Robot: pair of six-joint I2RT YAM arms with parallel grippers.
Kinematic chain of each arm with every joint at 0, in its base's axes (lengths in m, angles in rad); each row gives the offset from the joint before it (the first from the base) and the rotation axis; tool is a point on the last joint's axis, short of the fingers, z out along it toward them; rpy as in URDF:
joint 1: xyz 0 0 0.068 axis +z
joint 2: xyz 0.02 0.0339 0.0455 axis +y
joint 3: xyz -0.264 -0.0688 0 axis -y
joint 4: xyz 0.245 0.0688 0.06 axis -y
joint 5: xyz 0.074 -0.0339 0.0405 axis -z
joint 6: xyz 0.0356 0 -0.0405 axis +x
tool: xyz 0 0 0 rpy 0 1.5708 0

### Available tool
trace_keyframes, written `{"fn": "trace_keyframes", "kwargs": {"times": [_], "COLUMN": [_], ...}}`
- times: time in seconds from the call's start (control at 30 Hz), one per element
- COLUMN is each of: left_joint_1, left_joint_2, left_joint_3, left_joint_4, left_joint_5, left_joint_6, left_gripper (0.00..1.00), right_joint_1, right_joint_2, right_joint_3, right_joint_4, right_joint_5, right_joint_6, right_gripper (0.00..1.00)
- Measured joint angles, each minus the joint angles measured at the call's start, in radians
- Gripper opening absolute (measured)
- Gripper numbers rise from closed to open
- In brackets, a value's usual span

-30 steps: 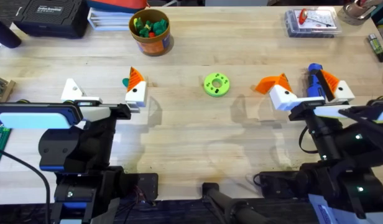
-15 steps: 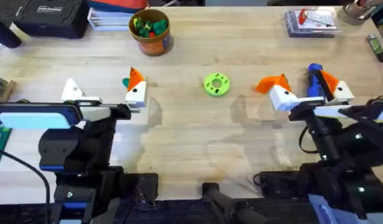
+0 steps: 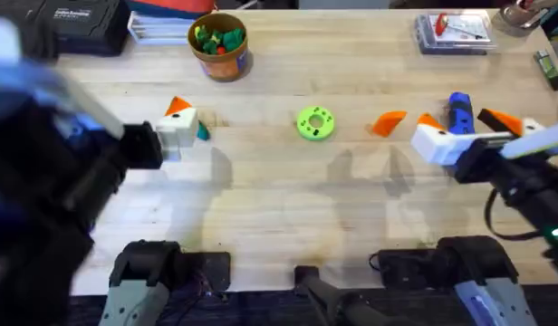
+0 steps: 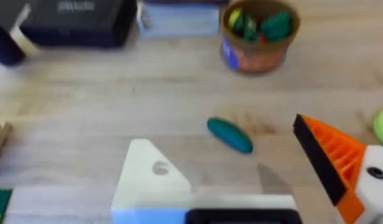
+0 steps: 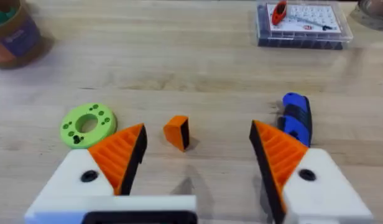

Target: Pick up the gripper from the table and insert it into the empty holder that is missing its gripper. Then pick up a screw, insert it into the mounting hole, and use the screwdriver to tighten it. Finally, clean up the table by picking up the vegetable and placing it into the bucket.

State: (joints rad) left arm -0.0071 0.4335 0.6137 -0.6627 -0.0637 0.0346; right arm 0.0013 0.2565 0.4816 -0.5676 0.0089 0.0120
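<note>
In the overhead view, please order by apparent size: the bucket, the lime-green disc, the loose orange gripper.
1. bucket
2. lime-green disc
3. gripper

All three sit on the table, so nearness hardly matters.

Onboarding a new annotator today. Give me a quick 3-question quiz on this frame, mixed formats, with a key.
1. True or false: the loose orange gripper tip lies on the table between the lime-green disc and the blue screwdriver.
2. Multiple choice: the left gripper has a bare white holder on one side. What is mounted on the other finger? A) an orange ribbed tip B) a screw C) nothing
3. Fill in: the dark green vegetable lies on the ____, not in the bucket.

Key: 1 true; 2 A; 3 table. The right gripper is open, holding nothing.
</note>
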Motion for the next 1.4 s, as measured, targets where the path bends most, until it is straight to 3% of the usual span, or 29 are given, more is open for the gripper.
{"fn": "trace_keyframes", "kwargs": {"times": [0.2,0.4,0.43,0.57,0.6,0.63,0.77,0.8,1.1,1.23,1.4], "left_joint_1": [0.0,0.0,0.0,0.0,0.0,0.0,0.0,-0.001,-0.044,-0.045,-0.045], "left_joint_2": [0.277,0.4,0.412,0.432,0.431,0.429,0.418,0.411,0.368,0.368,0.368], "left_joint_3": [0.144,0.166,0.166,0.166,0.166,0.166,0.166,0.166,0.166,0.166,0.166], "left_joint_4": [-0.052,-0.06,-0.057,-0.031,-0.028,-0.027,-0.019,-0.007,0.25,0.225,0.206], "left_joint_5": [0.005,0.04,0.044,0.046,0.046,0.046,0.087,0.114,0.509,0.6,0.645], "left_joint_6": [0.003,0.002,-0.002,0.0,0.001,0.006,0.004,0.0,0.0,-0.018,-0.041], "left_gripper": [0.985,0.982,0.897,0.245,0.12,0.235,0.853,0.952,0.985,0.985,0.985], "right_joint_1": [0.0,0.0,0.0,0.0,0.0,0.0,0.0,0.0,0.0,0.0,0.0], "right_joint_2": [0.159,0.186,0.185,0.186,0.186,0.186,0.185,0.186,0.186,0.186,0.186], "right_joint_3": [0.114,0.121,0.121,0.121,0.121,0.121,0.121,0.121,0.121,0.121,0.121], "right_joint_4": [-0.055,-0.057,-0.057,-0.057,-0.057,-0.057,-0.058,-0.058,-0.081,-0.103,-0.16], "right_joint_5": [-0.007,-0.008,-0.008,-0.008,-0.008,-0.008,-0.008,-0.008,-0.008,-0.008,-0.008], "right_joint_6": [0.014,0.018,0.019,0.019,0.019,0.019,0.019,0.019,0.019,0.019,0.019], "right_gripper": [0.993,0.993,0.994,0.994,0.994,0.994,0.994,0.994,0.994,0.994,0.993]}}
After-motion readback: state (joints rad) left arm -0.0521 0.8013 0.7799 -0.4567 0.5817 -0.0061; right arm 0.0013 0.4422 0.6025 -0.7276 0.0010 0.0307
